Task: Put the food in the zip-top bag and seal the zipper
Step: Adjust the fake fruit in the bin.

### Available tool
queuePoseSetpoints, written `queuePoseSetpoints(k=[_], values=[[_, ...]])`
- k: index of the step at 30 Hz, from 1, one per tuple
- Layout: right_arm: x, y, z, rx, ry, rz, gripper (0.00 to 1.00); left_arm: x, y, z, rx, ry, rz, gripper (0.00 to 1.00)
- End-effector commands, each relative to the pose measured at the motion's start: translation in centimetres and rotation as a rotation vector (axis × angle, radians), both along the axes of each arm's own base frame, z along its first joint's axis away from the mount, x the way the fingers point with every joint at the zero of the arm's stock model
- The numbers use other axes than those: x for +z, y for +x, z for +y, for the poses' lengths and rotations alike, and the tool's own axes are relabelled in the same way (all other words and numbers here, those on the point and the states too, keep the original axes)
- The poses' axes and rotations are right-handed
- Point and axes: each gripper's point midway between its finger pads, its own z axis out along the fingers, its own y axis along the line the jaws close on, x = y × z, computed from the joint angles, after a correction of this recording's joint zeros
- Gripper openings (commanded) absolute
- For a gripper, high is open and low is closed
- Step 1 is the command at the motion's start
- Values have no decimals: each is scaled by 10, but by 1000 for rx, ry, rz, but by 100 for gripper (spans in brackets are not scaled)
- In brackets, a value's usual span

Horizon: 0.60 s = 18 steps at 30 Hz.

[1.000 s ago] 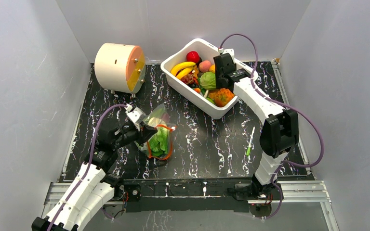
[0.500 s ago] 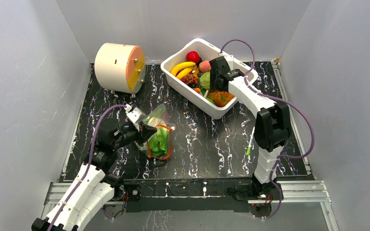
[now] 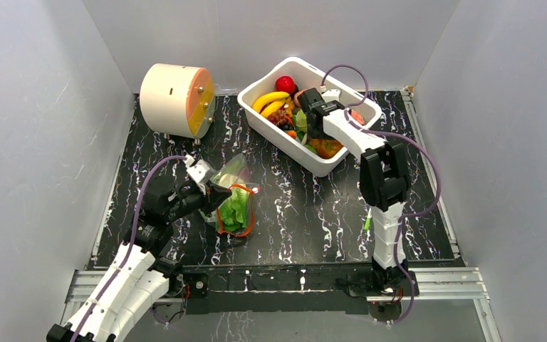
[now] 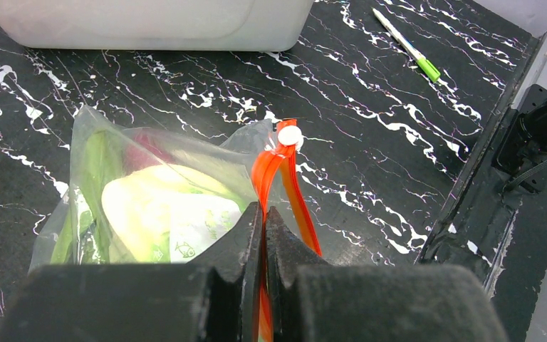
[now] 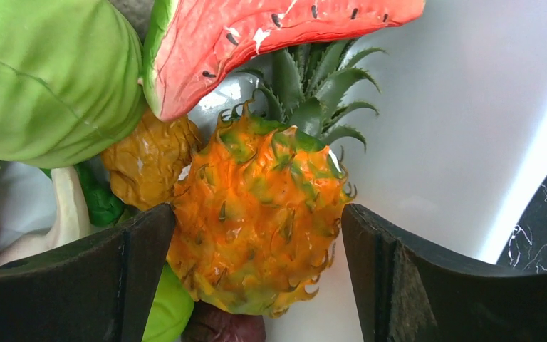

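Orange-red and thin, the zipper (image 4: 296, 196) runs along the mouth of the bag (image 4: 149, 192), and the left gripper (image 4: 264, 214) has its fingers (image 4: 238, 235) pressed together on that strip, with no gap between them. A small white slider (image 4: 289, 135) sits at the far end of the strip. The bag rests on the black marbled table (image 3: 306, 206) in front of the left arm, well apart from the tub (image 3: 285, 147), and through its clear plastic show leafy greens, a pale yellow piece and something red behind them. The rest of the food lies in the tub at the back right: a banana (image 3: 271, 98), a red ball (image 3: 285, 83), a cabbage (image 5: 43, 78), a watermelon slice (image 5: 256, 35) and a pineapple (image 5: 271, 178). The right gripper (image 5: 256, 214) is down inside the tub, its fingers (image 5: 124, 278) spread wide with one on each side of the pineapple; whether they touch it cannot be told. The pineapple lies against the tub's white wall, its leaves pointing up under the watermelon slice. A cream cylinder (image 3: 178, 100) with an orange face stands at the back left, and a green-tipped pen (image 4: 406, 46) lies on the table near the right arm.
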Motion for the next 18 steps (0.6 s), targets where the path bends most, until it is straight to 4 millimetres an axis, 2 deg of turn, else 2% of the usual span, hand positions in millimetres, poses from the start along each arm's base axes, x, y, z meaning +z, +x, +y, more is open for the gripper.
queuePoseSetpoints(k=[1,6,10,18], values=[[-7,5,-4,-46,-34,14,84,11,-1,-2,-22,-13,-52,0],[-8,12,1,-18,-27,20,67,12,1,-1,-11,-9,-59,0],[13,16,5,-7,2,-28,51,11,0,-1,-12,-4,-57,0],[61,16,14,36,102,-163,40,10,1,0,-7,-1,-57,0]])
